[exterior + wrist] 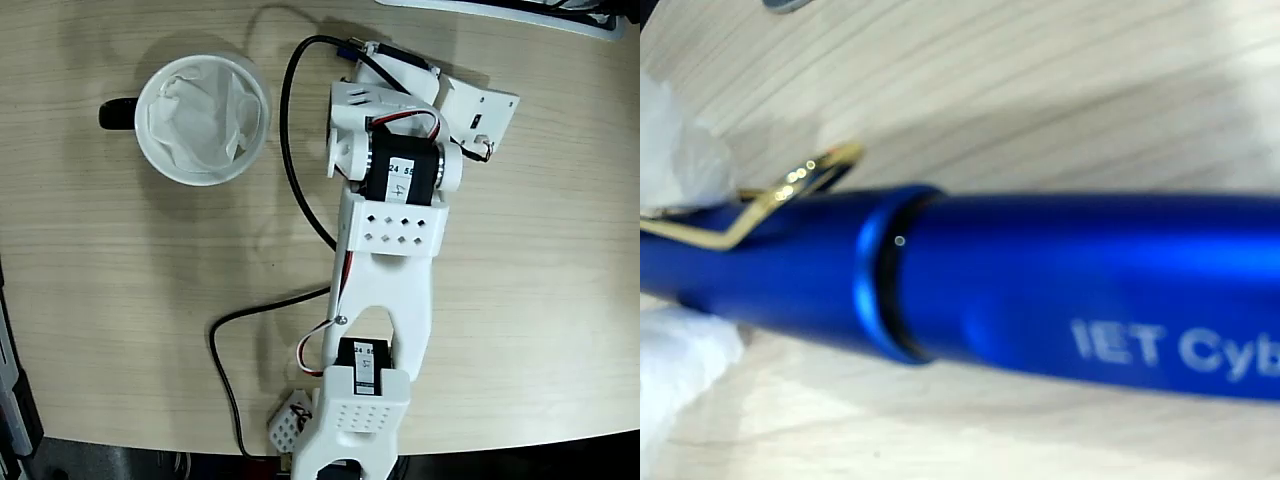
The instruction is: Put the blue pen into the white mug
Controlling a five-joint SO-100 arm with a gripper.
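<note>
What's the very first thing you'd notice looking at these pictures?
In the wrist view, a shiny blue pen with a gold clip fills nearly the whole picture. In the fixed view, a white robot arm stretches up the wooden table, with a paper-stuffed white mug at upper left.

Table (120, 300): pale wood-grain top, grain running left to right in the fixed view, curved front edge at the bottom of that view.

On it: mug (203, 120), upper left in the fixed view, white, upright, black handle toward the left, crumpled white paper inside. Black cable (295, 180) loops over the top just beside the mug's right and curves down toward the front edge. White arm (385, 290) spans the middle-right.

Wrist view: pen (1040, 290), blue, gold clip at left, close over the wood; contact with the table unclear.
</note>
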